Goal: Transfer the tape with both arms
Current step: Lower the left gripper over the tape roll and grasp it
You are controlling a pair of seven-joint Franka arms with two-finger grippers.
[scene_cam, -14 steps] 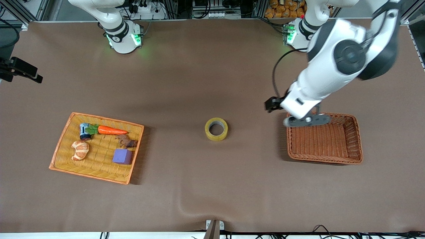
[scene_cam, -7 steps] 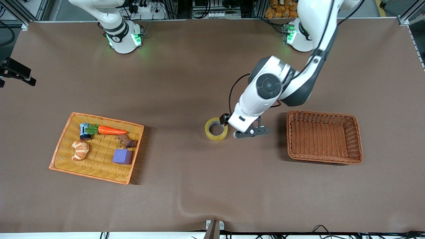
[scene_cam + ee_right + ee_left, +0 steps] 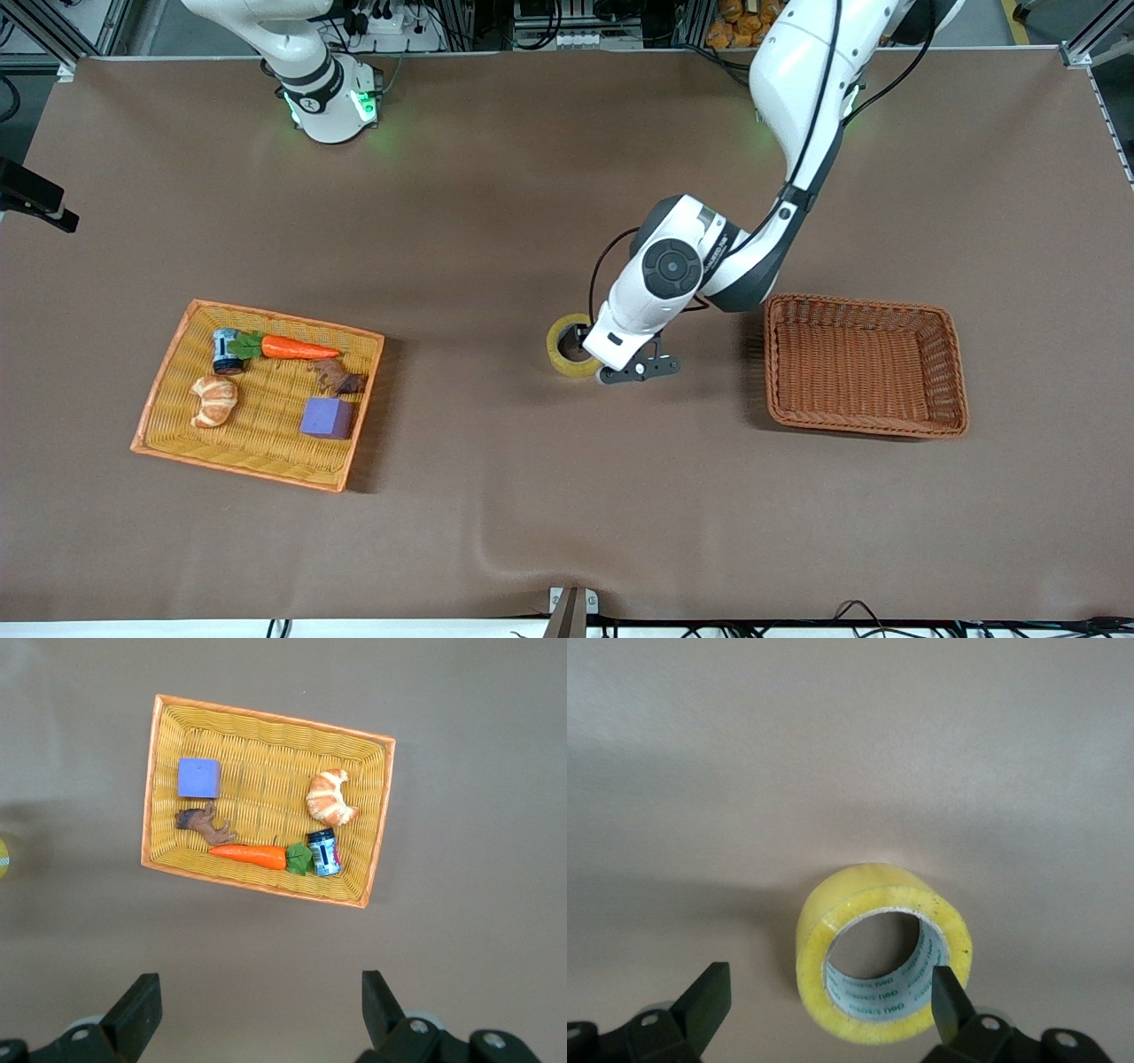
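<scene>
The tape (image 3: 560, 342), a yellowish ring with a grey-white core, lies flat in the middle of the table. It is in the lower middle of the left wrist view (image 3: 859, 895). My left gripper (image 3: 595, 353) is low over it and open. One finger (image 3: 943, 992) is over the core and the other finger (image 3: 709, 992) is outside the ring, so the jaws straddle one wall of the roll without touching it. My right gripper (image 3: 257, 1001) is open and empty, held high over the table beside the yellow tray (image 3: 266, 890).
The yellow wicker tray (image 3: 168, 354) at the right arm's end holds a carrot (image 3: 297, 347), a croissant (image 3: 214, 400), a purple block (image 3: 326, 417), a small can and a brown figure. An empty brown wicker basket (image 3: 864, 430) stands at the left arm's end.
My left arm has swung from over the brown basket to the tape and come down over it. The tape has not moved.
</scene>
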